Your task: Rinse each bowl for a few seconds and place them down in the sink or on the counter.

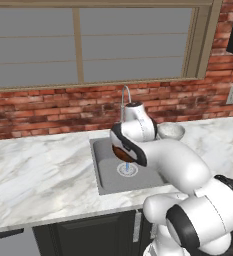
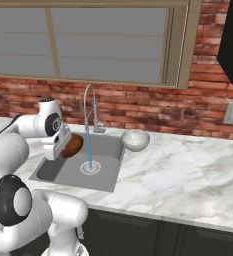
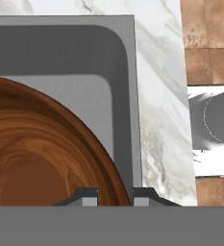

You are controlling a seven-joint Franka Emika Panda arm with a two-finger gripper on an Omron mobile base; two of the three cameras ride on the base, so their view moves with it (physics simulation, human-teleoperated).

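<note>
The gripper [image 3: 113,198] is clamped on the rim of the wooden bowl [image 2: 72,145], holding it tilted over the sink [image 2: 63,172]. Just beside it, water streams from the faucet [image 2: 89,102] onto the drain [image 2: 90,168]. Farther off, the pale speckled bowl [image 2: 135,139] sits on the counter [image 2: 188,170] at the sink's corner.

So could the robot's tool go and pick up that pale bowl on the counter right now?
Probably not yet: the tool is already shut on the brown bowl over the sink. The pale bowl sits uncovered on the counter beside the sink, so the way looks free afterwards.
</note>
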